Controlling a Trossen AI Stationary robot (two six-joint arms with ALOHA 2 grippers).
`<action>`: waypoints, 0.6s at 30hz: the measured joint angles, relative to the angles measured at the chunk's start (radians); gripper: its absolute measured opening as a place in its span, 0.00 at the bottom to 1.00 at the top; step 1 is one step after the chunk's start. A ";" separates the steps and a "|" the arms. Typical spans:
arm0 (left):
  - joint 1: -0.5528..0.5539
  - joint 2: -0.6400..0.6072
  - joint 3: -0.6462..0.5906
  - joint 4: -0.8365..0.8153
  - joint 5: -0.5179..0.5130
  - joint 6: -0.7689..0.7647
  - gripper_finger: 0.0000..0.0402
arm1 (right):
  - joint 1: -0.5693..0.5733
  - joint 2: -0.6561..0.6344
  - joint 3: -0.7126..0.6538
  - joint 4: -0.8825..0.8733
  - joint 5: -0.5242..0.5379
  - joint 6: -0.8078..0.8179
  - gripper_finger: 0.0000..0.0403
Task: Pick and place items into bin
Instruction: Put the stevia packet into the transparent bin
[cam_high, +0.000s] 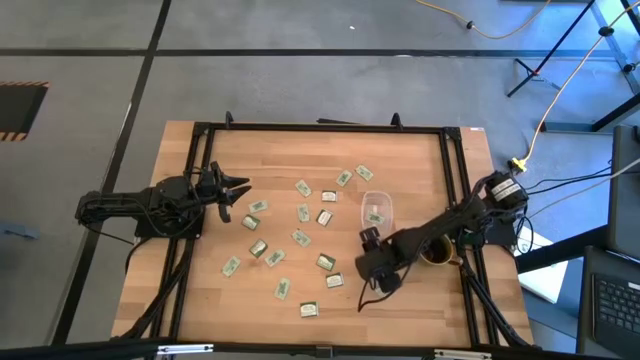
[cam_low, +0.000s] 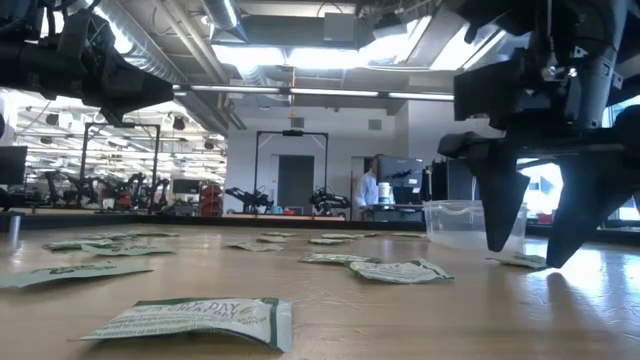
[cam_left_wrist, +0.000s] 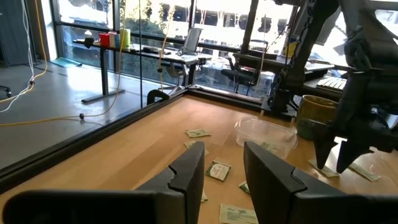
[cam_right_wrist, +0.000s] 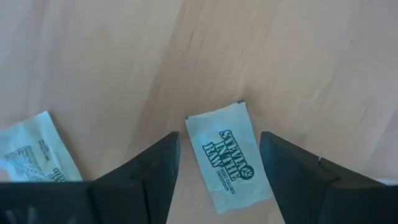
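Note:
Several small pale green and white packets (cam_high: 303, 212) lie flat and scattered on the wooden table (cam_high: 200, 300). The clear bin (cam_high: 377, 210) stands right of the middle, with one packet showing inside it. My right gripper (cam_right_wrist: 217, 155) points down, open, over one packet (cam_right_wrist: 227, 155); its fingers stand on either side of the packet, just above the table, without touching it. The low view shows the same packet (cam_low: 520, 262) between the two dark fingertips of the right gripper (cam_low: 530, 250). My left gripper (cam_high: 238, 190) waits open and level at the table's left.
A mustard yellow mug (cam_high: 437, 252) stands right of my right gripper, beside the right arm. Another packet (cam_right_wrist: 34, 152) lies just outside one right finger. A black frame (cam_high: 320, 128) runs around the table's edges.

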 joint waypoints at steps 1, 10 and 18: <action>0.000 0.000 0.000 0.000 0.000 0.000 0.27 | -0.005 0.000 0.000 0.000 -0.012 0.000 0.56; 0.000 0.000 0.000 0.000 0.000 0.000 0.27 | -0.038 0.031 0.005 -0.006 -0.065 0.027 0.56; 0.000 0.000 0.000 0.000 0.000 0.000 0.27 | -0.041 0.042 0.004 -0.011 -0.079 0.030 0.50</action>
